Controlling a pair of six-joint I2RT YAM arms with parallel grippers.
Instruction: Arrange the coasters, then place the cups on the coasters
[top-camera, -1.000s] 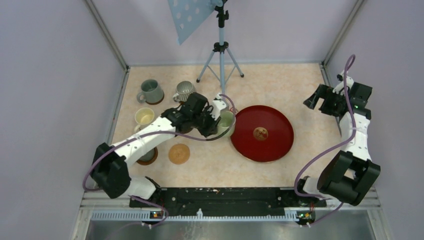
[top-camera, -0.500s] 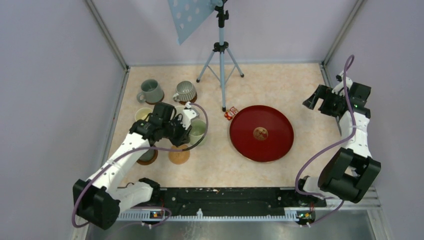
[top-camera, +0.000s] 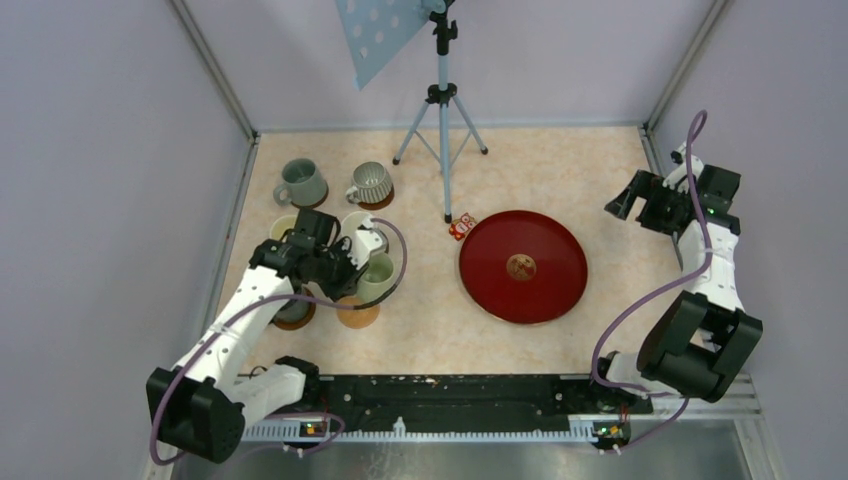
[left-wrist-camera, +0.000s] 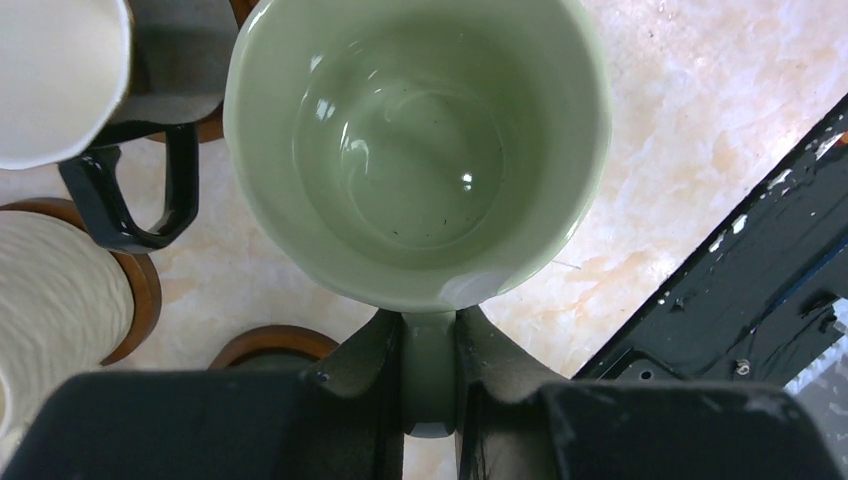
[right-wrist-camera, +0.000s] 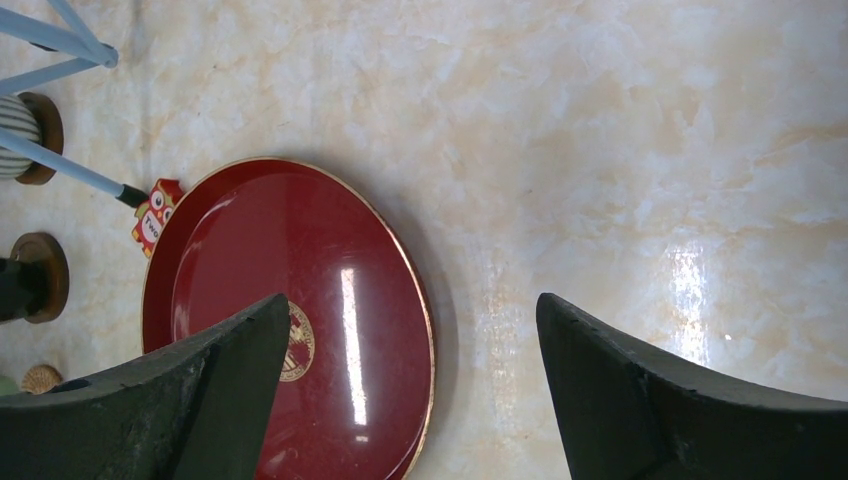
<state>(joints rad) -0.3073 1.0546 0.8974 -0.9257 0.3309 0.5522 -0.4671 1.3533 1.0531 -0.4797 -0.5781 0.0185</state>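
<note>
The left gripper (left-wrist-camera: 430, 345) has carried the pale green cup (left-wrist-camera: 415, 150) away from the red tray (top-camera: 523, 265), back over by the 1 bare coaster (top-camera: 357, 314). It pinches the cup's handle tight. The left arm is bent and pulled in. The right gripper (right-wrist-camera: 412, 370) stays wide open, holding nothing, off to the side.

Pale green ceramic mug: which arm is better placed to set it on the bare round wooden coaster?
Left. The left gripper is shut on the handle of the pale green ceramic mug, close by the bare round wooden coaster. The right gripper hangs open and empty, far off past the red round tray.
</note>
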